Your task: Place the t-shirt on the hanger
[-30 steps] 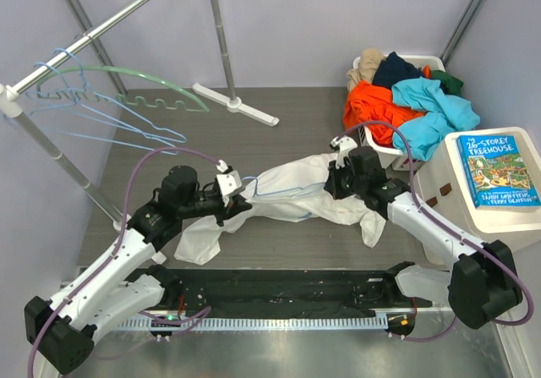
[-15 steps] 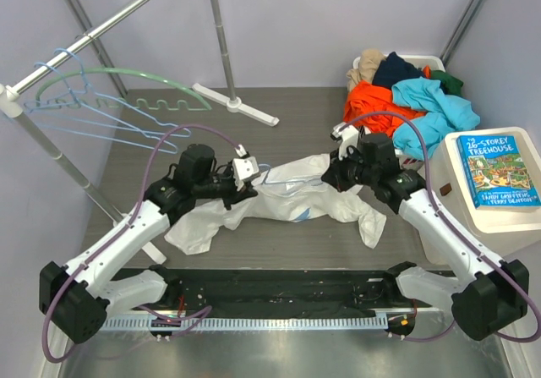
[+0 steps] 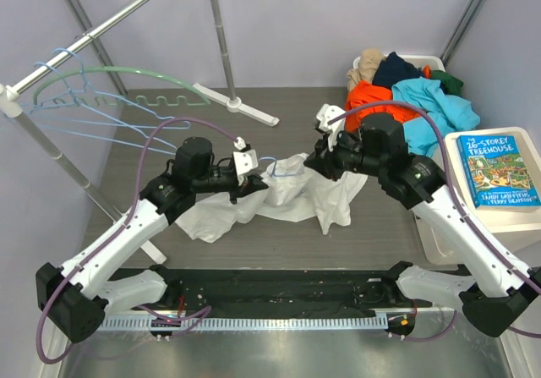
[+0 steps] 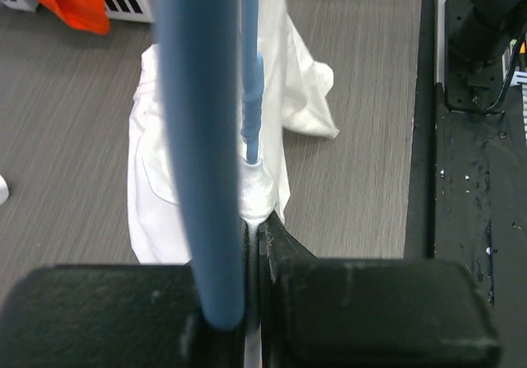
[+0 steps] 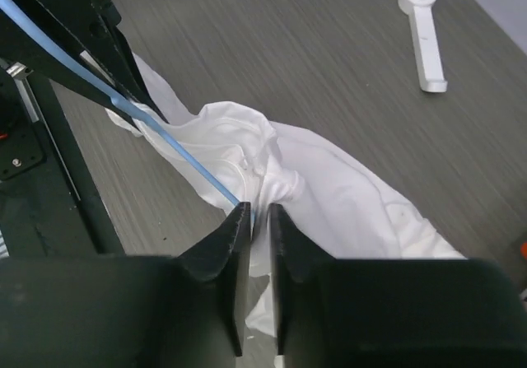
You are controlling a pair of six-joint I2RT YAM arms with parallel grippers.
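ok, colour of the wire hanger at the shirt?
Light blue; thin wire hanger shows best in left wrist view.

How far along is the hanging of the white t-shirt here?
Done: a hanger is off the rail, clamped in the left gripper. In hand: its wire runs to the bunched t-shirt by the right gripper. Left: the t-shirt is only partly on the hanger, not yet on the rail.

Book on white box; orange garment, turquoise garment in basket; green hanger on rail.
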